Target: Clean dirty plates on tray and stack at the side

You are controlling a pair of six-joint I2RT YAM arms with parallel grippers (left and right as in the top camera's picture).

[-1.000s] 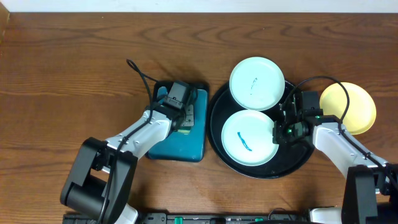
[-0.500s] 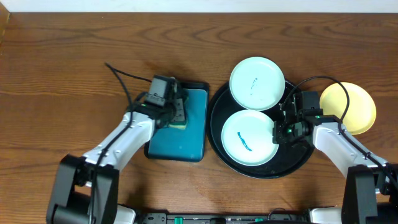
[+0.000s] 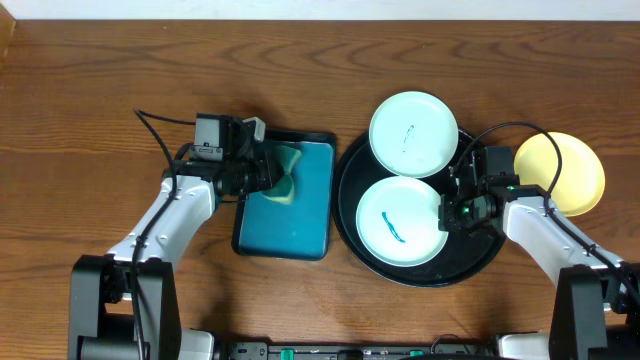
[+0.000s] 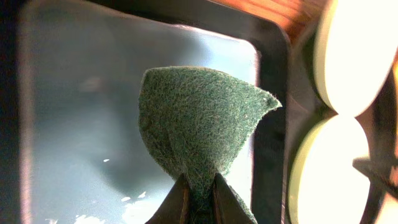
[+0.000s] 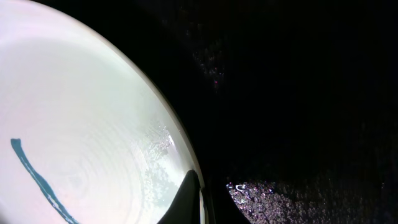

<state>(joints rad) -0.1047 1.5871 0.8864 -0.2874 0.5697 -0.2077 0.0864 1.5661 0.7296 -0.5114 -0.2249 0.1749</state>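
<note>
Two pale mint plates lie on the round black tray: the back one bears a tiny mark, the front one a blue-green smear. A pale yellow plate rests on the table just right of the tray. My right gripper is shut on the front plate's right rim, one finger lying on the plate's inside. My left gripper is shut on a yellow-green sponge, held above the teal tray with its green side toward the camera.
The teal tray with its black rim sits directly left of the black tray, almost touching it. Bare wooden table surrounds both trays. A black cable loops behind my left wrist.
My left arm swung left and turned its wrist toward the right, lifting the sponge off the teal tray. The right gripper and the plates have not moved.
</note>
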